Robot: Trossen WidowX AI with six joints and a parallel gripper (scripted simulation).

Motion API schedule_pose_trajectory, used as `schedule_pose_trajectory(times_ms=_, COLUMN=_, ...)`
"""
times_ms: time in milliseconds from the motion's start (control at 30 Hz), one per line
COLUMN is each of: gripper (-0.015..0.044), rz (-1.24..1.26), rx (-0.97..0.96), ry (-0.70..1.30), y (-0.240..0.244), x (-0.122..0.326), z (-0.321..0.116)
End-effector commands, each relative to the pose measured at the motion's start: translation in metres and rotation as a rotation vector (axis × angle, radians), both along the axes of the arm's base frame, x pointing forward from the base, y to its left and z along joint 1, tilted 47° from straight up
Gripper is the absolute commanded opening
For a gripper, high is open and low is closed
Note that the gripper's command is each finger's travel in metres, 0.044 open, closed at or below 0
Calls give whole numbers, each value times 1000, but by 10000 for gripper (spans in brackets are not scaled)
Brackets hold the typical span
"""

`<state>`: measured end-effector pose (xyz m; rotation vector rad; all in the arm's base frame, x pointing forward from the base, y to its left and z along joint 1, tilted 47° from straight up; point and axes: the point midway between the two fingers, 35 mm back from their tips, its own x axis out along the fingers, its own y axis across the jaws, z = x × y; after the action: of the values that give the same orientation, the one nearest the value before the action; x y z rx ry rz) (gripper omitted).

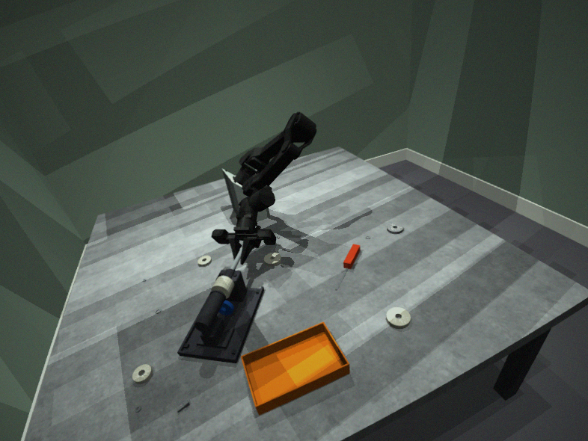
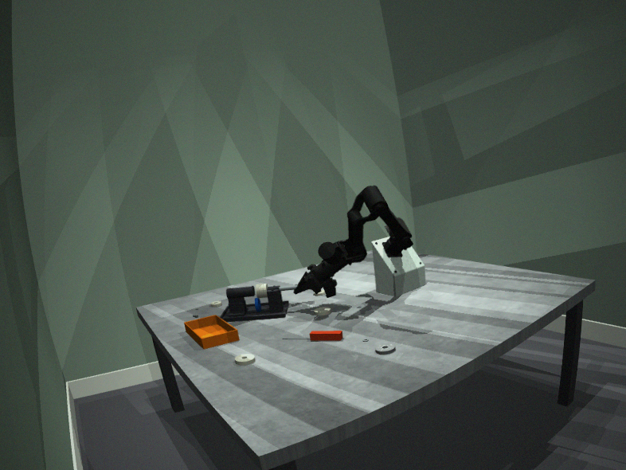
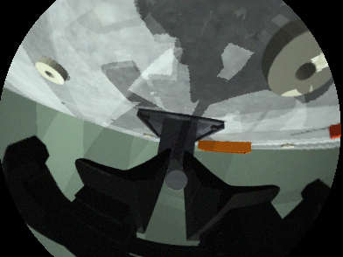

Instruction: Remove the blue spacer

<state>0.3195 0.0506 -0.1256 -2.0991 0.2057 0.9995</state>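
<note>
My gripper (image 1: 240, 256) (image 2: 296, 291) (image 3: 177, 153) is shut on the grey shaft (image 1: 236, 262) (image 2: 287, 288) (image 3: 176, 180), whose round end shows between the fingers in the wrist view. The blue spacer (image 1: 226, 308) (image 2: 257, 304) is off the shaft. It stands on edge below the shaft line, at the base plate (image 1: 251, 313) (image 2: 276, 316), between the big housing block (image 1: 210, 310) (image 2: 239, 291) and the smaller post (image 1: 239, 285) (image 2: 275, 300). The cream spacer stack (image 1: 223, 285) (image 2: 260, 289) is up on the shaft line beside the post. The shaft's far end is hidden.
An orange tray (image 1: 298, 396) (image 2: 220, 341) (image 3: 224, 147) stands beside the base plate. A red-handled tool (image 1: 351, 256) (image 2: 326, 335) lies to its right in the top view. Loose washers, several cream washers (image 1: 398, 317) (image 2: 244, 358) among them, and small rings lie around.
</note>
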Motion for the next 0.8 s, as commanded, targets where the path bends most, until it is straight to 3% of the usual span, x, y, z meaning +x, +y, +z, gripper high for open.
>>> schedule_pose_trajectory(times_ms=0, gripper=0, rz=-2, rx=-1, ry=-3, y=-1, x=4, z=-1)
schedule_pose_trajectory(times_ms=767, gripper=0, rz=-2, rx=-2, ry=-4, y=-3, x=12, z=-4)
